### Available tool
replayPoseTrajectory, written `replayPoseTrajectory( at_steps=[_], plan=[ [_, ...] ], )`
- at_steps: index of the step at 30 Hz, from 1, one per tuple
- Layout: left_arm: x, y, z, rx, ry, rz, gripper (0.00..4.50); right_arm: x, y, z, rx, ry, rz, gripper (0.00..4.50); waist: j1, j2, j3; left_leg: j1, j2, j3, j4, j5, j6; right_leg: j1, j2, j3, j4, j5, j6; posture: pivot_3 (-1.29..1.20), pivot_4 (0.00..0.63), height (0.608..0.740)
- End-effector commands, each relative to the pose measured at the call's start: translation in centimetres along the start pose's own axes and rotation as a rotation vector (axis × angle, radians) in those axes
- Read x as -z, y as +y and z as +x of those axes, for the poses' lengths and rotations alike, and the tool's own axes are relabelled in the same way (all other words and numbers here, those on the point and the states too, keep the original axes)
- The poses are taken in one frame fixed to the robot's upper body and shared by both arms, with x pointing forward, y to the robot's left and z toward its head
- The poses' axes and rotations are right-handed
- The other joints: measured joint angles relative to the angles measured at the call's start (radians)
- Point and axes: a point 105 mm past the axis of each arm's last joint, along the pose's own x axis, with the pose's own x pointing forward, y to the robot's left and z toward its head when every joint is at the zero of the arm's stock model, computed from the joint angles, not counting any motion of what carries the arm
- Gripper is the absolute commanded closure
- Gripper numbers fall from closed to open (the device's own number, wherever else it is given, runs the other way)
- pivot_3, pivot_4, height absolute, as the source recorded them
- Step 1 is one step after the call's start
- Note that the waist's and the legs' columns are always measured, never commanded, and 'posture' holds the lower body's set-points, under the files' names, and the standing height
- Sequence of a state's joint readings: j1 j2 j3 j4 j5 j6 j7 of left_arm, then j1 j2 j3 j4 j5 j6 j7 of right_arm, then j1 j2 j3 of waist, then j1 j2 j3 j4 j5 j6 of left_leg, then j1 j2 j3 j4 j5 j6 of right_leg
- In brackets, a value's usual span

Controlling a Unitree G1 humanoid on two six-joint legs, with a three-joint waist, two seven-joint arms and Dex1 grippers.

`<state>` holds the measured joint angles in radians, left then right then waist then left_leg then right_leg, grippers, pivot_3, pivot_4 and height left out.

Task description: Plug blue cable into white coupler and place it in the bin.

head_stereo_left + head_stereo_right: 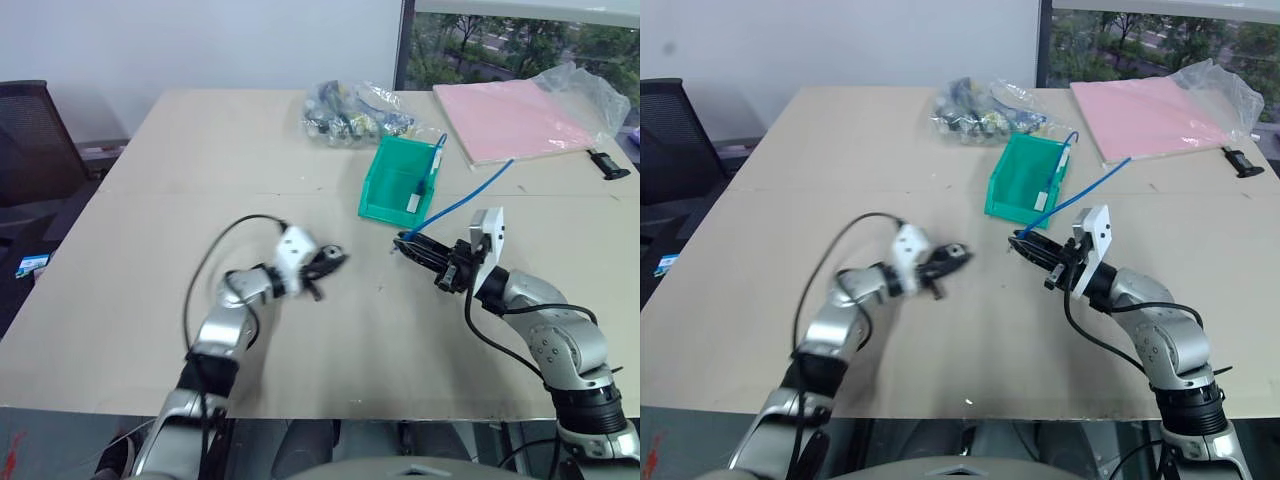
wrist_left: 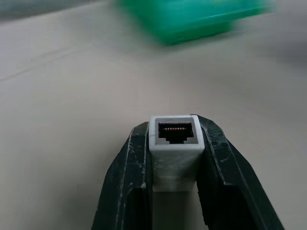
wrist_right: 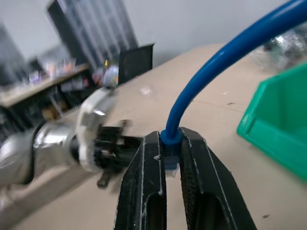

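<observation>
Your left gripper [image 2: 175, 143] is clamped on the coupler [image 2: 174, 136], one black finger on each side, with the dark socket facing out past the fingertips (you can see the row of contacts inside from the left wrist view). Your right gripper [image 3: 171, 158] is clenched on the cable [image 3: 216, 72] right at its plug end, the blue line arching up and away from between the fingers.

Count what you have: two couplers, two cables, one bin [image 1: 400, 180], two grippers. In the head view the bin sits upper centre on the table [image 1: 150, 300], and the cable runs from the right gripper up and to the right, with its far end free in the air to the right of the bin. A bag [image 1: 350, 110] of mixed cables lies just above the bin; a pink packet [image 1: 520, 120] lies at upper right.

Both forearms reach in roughly level over the table, left from lower left, right from lower right, with the grippers pointing toward each other at mid-frame, near but apart.
</observation>
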<state>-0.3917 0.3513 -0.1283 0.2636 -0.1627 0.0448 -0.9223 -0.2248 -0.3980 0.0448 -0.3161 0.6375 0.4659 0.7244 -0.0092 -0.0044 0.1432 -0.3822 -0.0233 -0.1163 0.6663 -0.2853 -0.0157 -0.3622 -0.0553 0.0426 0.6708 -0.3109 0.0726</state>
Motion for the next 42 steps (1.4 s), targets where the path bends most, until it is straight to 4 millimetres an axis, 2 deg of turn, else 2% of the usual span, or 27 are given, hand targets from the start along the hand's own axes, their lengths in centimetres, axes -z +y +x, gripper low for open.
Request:
replayPoseTrajectory(
  at_steps=[1, 5, 12, 23, 32, 38, 42],
  plan=[
    [-0.7, -2.6, 2.1, 0.276, -0.005, 0.026, 3.90, -0.4, 0.3, 0.5, -0.058, 0.013, -0.107, 4.50, -0.012, 0.000, 0.000, 0.000, 0.000, -0.001, 0.000, 0.000, 0.000, 0.000, 0.001, 0.000, -0.001, 0.000, 0.000, 0.00, 0.150, 0.739],
    [-0.1, -3.8, 4.4, 0.490, 0.062, 0.088, 3.90, 0.8, 0.9, 0.9, -0.146, 0.117, -0.244, 4.50, -0.033, 0.000, 0.000, -0.001, 0.000, -0.003, -0.002, 0.000, 0.000, -0.001, 0.002, 0.000, -0.005, 0.000, 0.000, 0.00, 0.150, 0.739],
    [0.4, -4.4, 5.0, 0.668, 0.112, 0.134, 3.90, 1.8, 0.1, 1.1, -0.149, 0.172, -0.328, 4.50, -0.032, -0.001, 0.001, -0.002, -0.001, -0.004, -0.002, 0.000, 0.000, -0.001, 0.002, 0.000, -0.007, 0.000, 0.000, 0.00, 0.150, 0.739],
    [0.4, -4.4, 5.3, 0.695, 0.106, 0.157, 3.90, 3.0, -0.4, 0.0, -0.208, 0.270, -0.404, 4.50, -0.032, -0.001, 0.001, -0.001, -0.001, -0.008, -0.001, 0.000, 0.000, 0.000, 0.001, 0.000, -0.006, 0.000, 0.000, 0.00, 0.150, 0.739],
    [0.2, -4.5, 5.5, 0.700, 0.103, 0.150, 3.90, 3.8, -0.2, 1.1, -0.280, 0.288, -0.464, 4.50, -0.033, -0.001, 0.001, -0.001, -0.001, -0.010, 0.000, 0.000, 0.000, 0.001, 0.001, -0.001, -0.006, 0.000, 0.000, 0.00, 0.150, 0.739],
    [0.4, -4.5, 5.2, 0.709, 0.102, 0.142, 3.90, 5.6, -1.2, 0.5, -0.301, 0.380, -0.515, 4.50, -0.034, -0.001, 0.000, 0.000, -0.002, -0.011, 0.000, 0.000, 0.000, 0.002, 0.002, -0.001, -0.005, 0.000, 0.000, 0.00, 0.150, 0.739],
    [0.6, -4.7, 5.0, 0.717, 0.105, 0.137, 3.90, 6.2, -1.9, 0.3, -0.310, 0.408, -0.462, 4.50, -0.034, -0.002, 0.000, 0.001, -0.002, -0.012, 0.000, 0.000, 0.000, 0.002, 0.002, -0.001, -0.005, 0.000, 0.000, 0.00, 0.150, 0.739]
  ],
)
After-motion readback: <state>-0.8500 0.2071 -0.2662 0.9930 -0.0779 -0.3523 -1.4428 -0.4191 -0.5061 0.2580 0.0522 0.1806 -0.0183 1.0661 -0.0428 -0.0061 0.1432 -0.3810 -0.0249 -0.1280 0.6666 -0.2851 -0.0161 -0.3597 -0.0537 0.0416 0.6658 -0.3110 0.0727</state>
